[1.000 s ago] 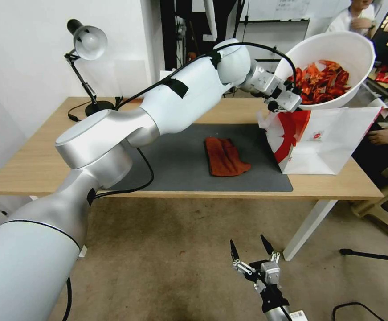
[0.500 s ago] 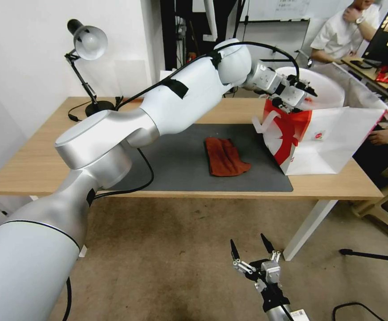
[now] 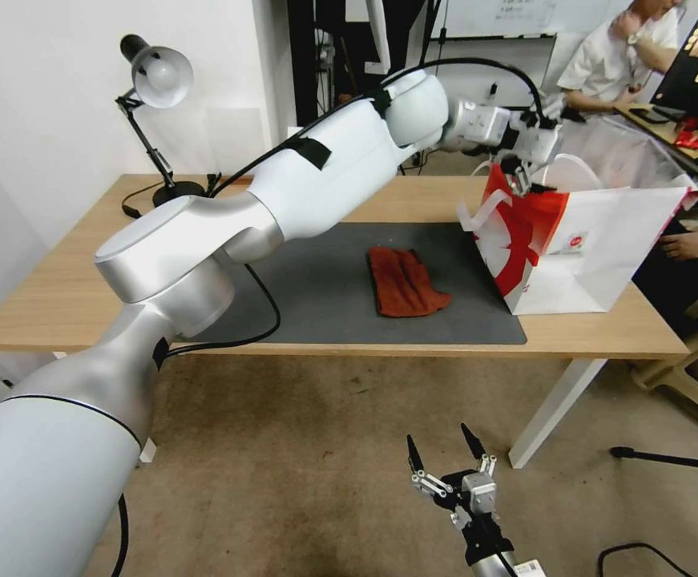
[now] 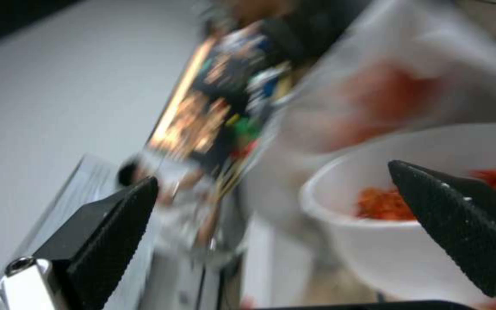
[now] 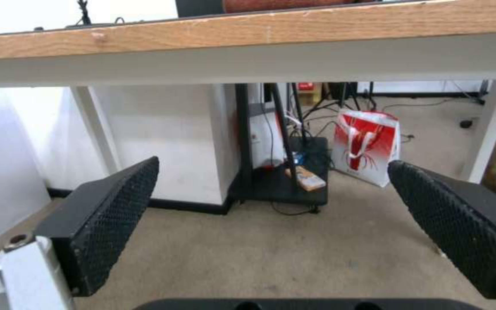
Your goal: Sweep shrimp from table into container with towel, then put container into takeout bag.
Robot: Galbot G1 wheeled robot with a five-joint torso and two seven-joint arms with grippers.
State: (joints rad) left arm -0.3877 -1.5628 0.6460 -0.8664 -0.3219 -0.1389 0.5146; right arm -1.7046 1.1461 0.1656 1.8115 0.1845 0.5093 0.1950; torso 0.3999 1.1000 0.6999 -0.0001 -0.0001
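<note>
Head view, left to right. Table (image 3: 60,304) ran across the scene with its dark mat (image 3: 316,296) in the middle; no shrimp lay on either. Towel (image 3: 403,280) lay loose on the mat, right of centre, touched by nothing. Left arm reached over the table to the far right, left gripper (image 3: 534,156) just above the mouth of the takeout bag (image 3: 589,256), which stood upright on the table's right end. In the left wrist view the fingers (image 4: 104,241) stood wide apart, holding nothing; beyond them sat the container (image 4: 409,249), white, with shrimp (image 4: 385,202) heaped inside, apparently down in the bag against its pale lining. Right gripper (image 3: 449,473) hung low over the floor, near side, below the table edge, its fingers (image 5: 110,215) spread and empty.

Judgement: sweeping done, container placed, last step all but finished. Next move calls for lifting the left gripper straight up, clear of the handles, without snagging or tipping the bag.
</note>
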